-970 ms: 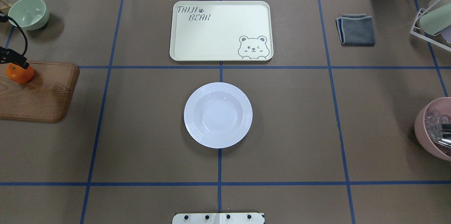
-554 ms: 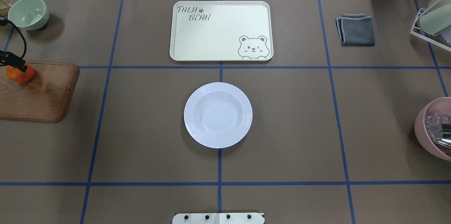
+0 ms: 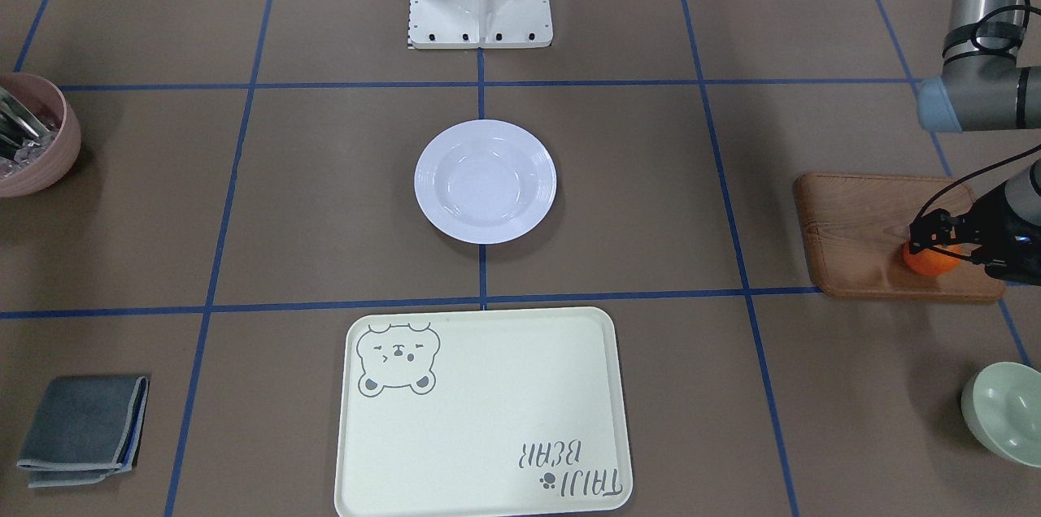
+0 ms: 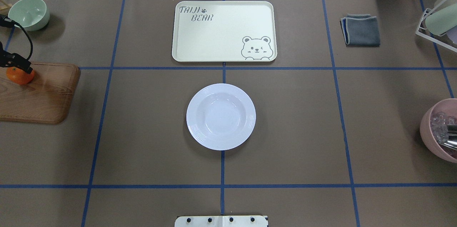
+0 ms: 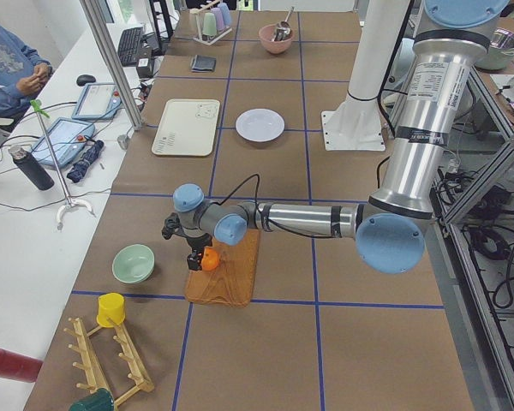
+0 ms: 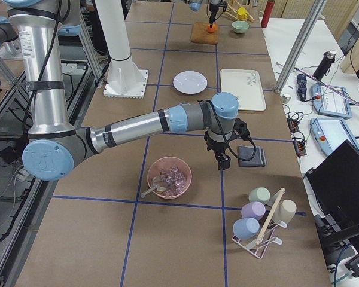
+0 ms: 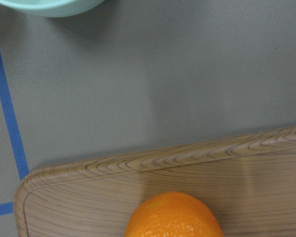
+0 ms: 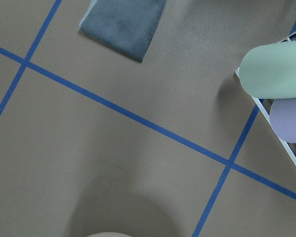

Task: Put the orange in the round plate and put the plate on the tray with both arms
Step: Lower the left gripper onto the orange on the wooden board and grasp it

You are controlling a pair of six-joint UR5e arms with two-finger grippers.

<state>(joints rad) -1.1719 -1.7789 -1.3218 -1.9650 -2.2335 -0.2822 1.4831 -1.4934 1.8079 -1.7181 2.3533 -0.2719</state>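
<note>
Left gripper [image 3: 934, 244] is seen lowered over the orange [image 3: 929, 262], black fingers set to either side of the fruit's top. Whether the fingers are pressed to the skin or only straddle it cannot be told. In the left wrist view the top of the orange and wood grain are caught.

The orange is found on the wooden board [image 3: 862, 216], close to the board's edge on the operators' side. The left arm [image 5: 308, 220] is stretched out low and nearly level above the board. A mint-green bowl [image 3: 1004, 413] is noted on the table [image 4: 142, 130] near the board, apart from it.

The round plate [image 4: 221, 116] is set upright at the table's centre, over a blue tape line, well apart from the board and the orange. The tray [image 4: 224, 30] is laid flat beyond the plate on the operators' side, with a strip of table between the two. Its bear drawing and "TAIJI BEAR" lettering are face up.

The right gripper [image 6: 223, 162] is recorded only in the exterior right view. It is hung pointing down above the table, between a pink bowl [image 6: 188, 173] and a folded grey cloth [image 6: 251, 155], touching neither. How far it is parted cannot be told from there. The right arm [image 6: 137, 125] is reached out low from the robot's side. Clear pieces and a metal utensil are seen inside the pink bowl. Pastel cups on a white wire rack [image 6: 260, 239] are noted near the table's corner, beyond the cloth.
</note>
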